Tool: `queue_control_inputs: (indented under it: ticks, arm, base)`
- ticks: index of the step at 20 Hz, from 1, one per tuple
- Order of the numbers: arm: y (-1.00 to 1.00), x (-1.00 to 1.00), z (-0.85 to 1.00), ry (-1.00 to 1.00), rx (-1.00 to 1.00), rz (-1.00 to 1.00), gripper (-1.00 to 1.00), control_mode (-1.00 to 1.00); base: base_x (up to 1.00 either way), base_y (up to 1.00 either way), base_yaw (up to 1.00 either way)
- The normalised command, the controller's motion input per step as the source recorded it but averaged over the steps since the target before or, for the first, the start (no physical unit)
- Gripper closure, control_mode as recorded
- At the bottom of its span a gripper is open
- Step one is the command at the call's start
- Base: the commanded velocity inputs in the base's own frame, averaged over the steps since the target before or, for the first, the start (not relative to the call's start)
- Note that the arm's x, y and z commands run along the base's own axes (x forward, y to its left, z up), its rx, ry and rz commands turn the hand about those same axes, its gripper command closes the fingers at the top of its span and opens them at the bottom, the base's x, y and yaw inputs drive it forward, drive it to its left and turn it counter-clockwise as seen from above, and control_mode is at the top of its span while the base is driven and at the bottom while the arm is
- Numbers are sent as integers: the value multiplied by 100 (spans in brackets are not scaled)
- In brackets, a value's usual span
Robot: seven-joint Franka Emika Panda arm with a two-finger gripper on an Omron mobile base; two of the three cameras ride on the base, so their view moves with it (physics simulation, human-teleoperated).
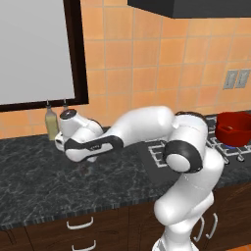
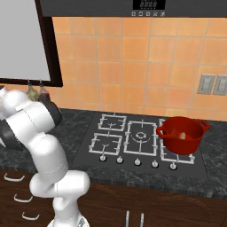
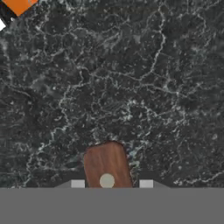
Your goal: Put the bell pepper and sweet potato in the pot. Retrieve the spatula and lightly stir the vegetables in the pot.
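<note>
Start with the dark stone counter (image 1: 39,171): your arm reaches left along it, away from the stove (image 2: 133,142), with the gripper (image 1: 81,164) low over the slab's middle, near the two bottles (image 1: 51,122) at the back edge. The red pot (image 2: 181,134) sits on the stove's front right burner, and a pale lump inside it looks like the sweet potato (image 2: 181,134); I can't make out the bell pepper.

The hand view adds what the base views hide: the reddish-brown handle of the spatula (image 3: 107,164) lies between the finger tips, which look nearly closed on it. Whether they truly grip, you cannot confirm.

Your risk: the hold sits near the handle's end, so the blade's weight could pivot or slip it during the swing to the pot.
</note>
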Motion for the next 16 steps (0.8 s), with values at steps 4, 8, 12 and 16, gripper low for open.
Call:
queue_control_inputs:
  ticks: [4, 8, 12, 16]
  arm:
    - [-12, -23, 100, 0, 29, -48, 100, -100]
    - [-31, -19, 100, 0, 39, -55, 100, -100]
    - [-47, -18, 96, 0, 42, -57, 100, -100]
    - [-47, -14, 77, 0, 44, -51, 100, -100]
  base:
    - [0, 0, 0]
    - [0, 0, 0]
    - [0, 0, 0]
    - [0, 0, 0]
